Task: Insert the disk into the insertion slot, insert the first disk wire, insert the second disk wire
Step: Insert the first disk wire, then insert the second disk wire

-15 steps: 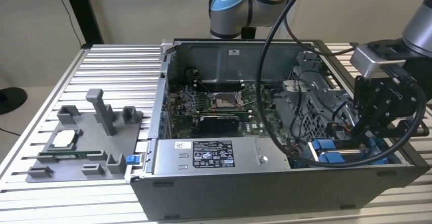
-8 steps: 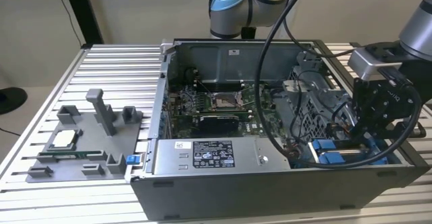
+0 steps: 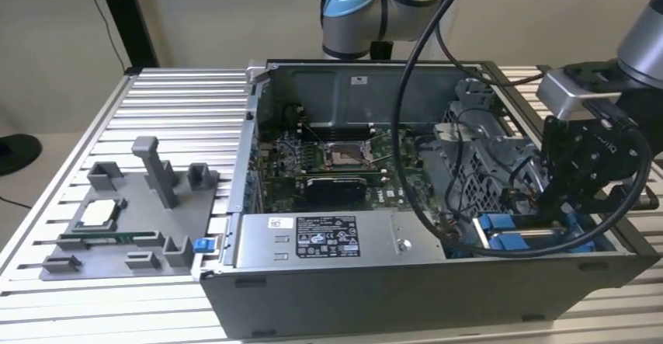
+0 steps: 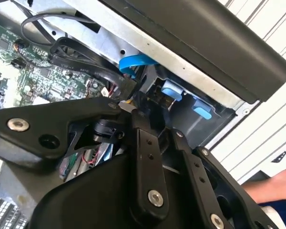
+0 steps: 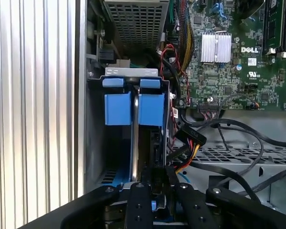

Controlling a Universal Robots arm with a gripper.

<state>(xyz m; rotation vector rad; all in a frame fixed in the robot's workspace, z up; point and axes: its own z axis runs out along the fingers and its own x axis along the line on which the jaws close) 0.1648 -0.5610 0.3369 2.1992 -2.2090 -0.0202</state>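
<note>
Grey computer case (image 3: 414, 297), green circuit board (image 5: 229, 76), blue tabs (image 5: 133, 109) on grey drive slot (image 5: 131, 71). Black hand (image 5: 157, 186). Red, yellow, black wires (image 5: 187, 148). Silver ribbed bench (image 3: 166, 103). Perforated grey cage (image 5: 136, 21). Black-and-white label (image 3: 326, 237) on grey box (image 3: 409, 243). Grey tray (image 3: 135, 227).

Exterior view overlooks the computer case (image 3: 414, 301) from above; both wrist views closely share its insertion slot (image 5: 131, 72) (image 4: 187, 122).

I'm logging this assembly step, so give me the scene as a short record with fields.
case: open computer case on a slatted metal table
gripper: low in the case, at the insertion slot
disk: blue carrier sits inside the slot
cables: bundle beside the slot
tray: grey parts tray, exterior view's left
</note>
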